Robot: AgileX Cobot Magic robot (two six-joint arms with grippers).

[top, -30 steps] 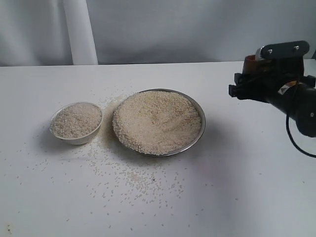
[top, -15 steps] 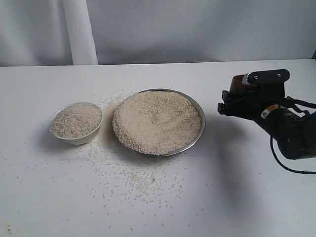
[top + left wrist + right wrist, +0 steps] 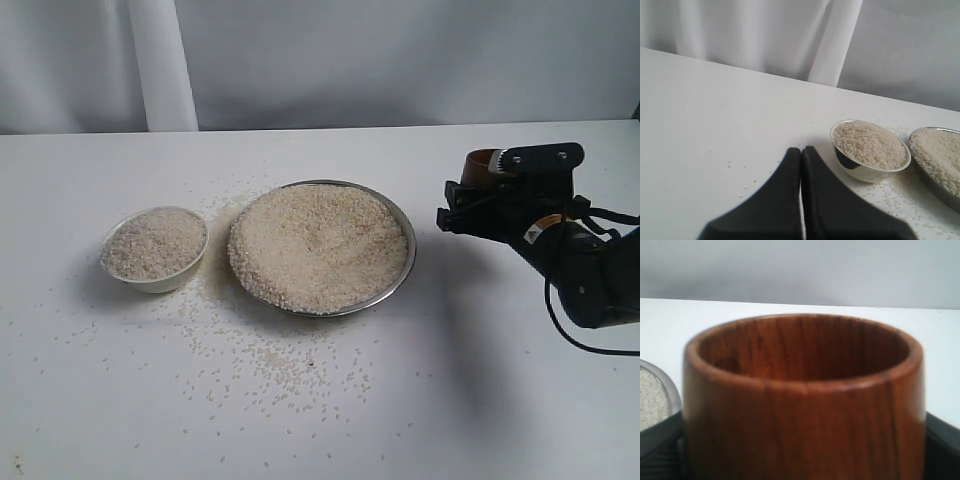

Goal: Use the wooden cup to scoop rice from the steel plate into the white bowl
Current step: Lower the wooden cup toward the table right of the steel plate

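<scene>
Wooden cup (image 3: 800,405) was clamped by its sides in the right tool (image 3: 466,205). It was judged rigid, light and smooth, and best held mid-wall. Plate (image 3: 411,255) lay near the tool.

Right wrist view: wooden cup (image 3: 800,405) fills frame, blurred. Base cut by frame edge; interior floor hidden behind near wall, contents not discernible. Fingers (image 3: 657,447) seen only as dark corners. Steel plate (image 3: 671,387) reduced to sliver at edge.
Exterior view: cup body hidden behind right gripper (image 3: 478,200), rim alone visible. Arm cut by right edge.
Left wrist view: plate cut by frame edge.
</scene>
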